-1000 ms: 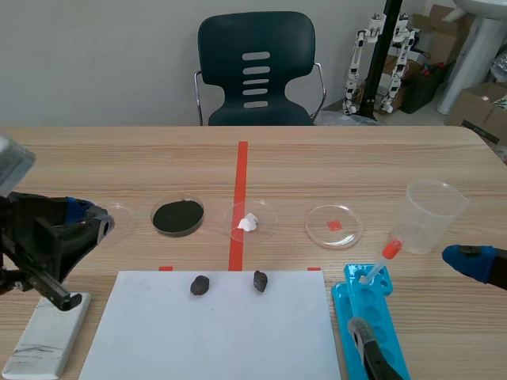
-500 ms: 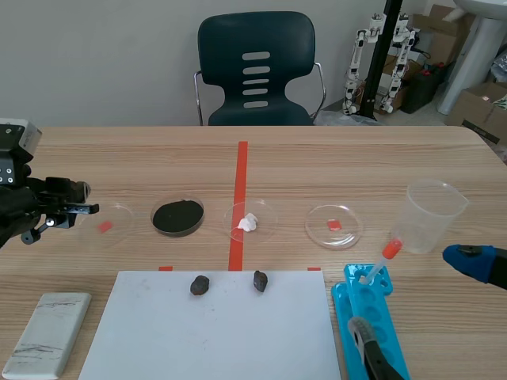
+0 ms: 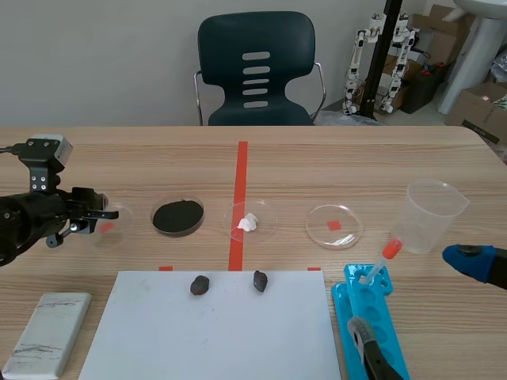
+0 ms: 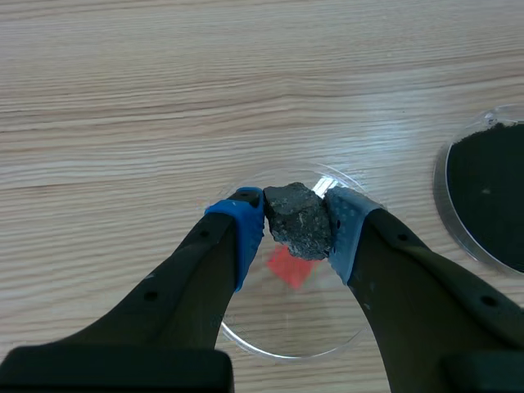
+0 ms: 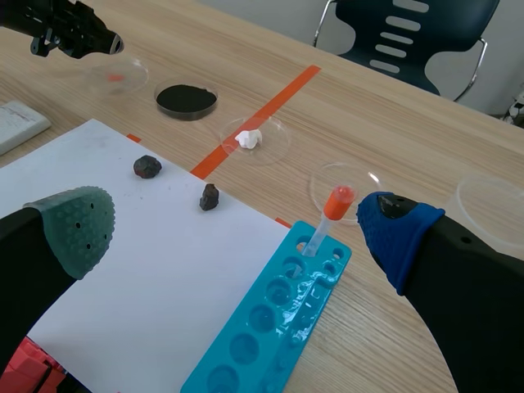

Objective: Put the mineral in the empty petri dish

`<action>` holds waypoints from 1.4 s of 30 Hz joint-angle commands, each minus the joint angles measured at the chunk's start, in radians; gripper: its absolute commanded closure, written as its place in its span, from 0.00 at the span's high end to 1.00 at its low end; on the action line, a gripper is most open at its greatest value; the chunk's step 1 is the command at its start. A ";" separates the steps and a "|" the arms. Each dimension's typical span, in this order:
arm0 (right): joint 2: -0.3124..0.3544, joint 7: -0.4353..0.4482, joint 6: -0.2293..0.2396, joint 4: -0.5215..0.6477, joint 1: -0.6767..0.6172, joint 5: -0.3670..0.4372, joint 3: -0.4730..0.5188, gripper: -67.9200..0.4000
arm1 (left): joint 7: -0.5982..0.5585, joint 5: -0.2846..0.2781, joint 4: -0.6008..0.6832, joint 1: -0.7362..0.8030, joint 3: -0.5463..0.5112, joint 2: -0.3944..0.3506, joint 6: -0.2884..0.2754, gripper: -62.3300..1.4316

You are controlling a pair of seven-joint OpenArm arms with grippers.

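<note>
Holding: left gripper [image 4: 296,223] clamped on one dark mineral [image 4: 299,214] — over the empty petri dish [image 4: 323,323].
Minerals: three; two loose stones [image 3: 200,285] at the white sheet's [image 3: 206,340] 12 o'clock edge.
Dishes: four in a row.
Right gripper [image 5: 239,231]: fingers apart.

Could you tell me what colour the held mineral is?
The mineral is dark grey, clearest in the left wrist view.

Black arms [image 3: 24,220], thick fingers [image 4: 180,278], blue pads [image 4: 248,228]

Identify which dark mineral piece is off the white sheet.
The mineral between the left gripper's fingers, above the leftmost petri dish; the other two lie on the sheet.
</note>
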 commanded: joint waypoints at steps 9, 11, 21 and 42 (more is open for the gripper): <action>0.005 0.014 -0.003 0.011 0.000 0.008 0.006 0.92 | -0.034 0.010 -0.030 -0.025 0.016 0.011 -0.002 0.16; 0.005 0.015 -0.003 0.011 0.000 0.008 0.006 0.92 | -0.034 0.016 -0.044 -0.028 0.016 0.011 -0.001 0.16; 0.005 0.014 -0.003 0.011 0.000 0.008 0.006 0.92 | -0.055 0.020 -0.108 -0.051 0.016 0.014 -0.001 0.16; 0.005 0.014 -0.003 0.011 0.000 0.008 0.006 0.92 | -0.061 0.031 -0.140 -0.075 0.016 0.027 -0.001 0.46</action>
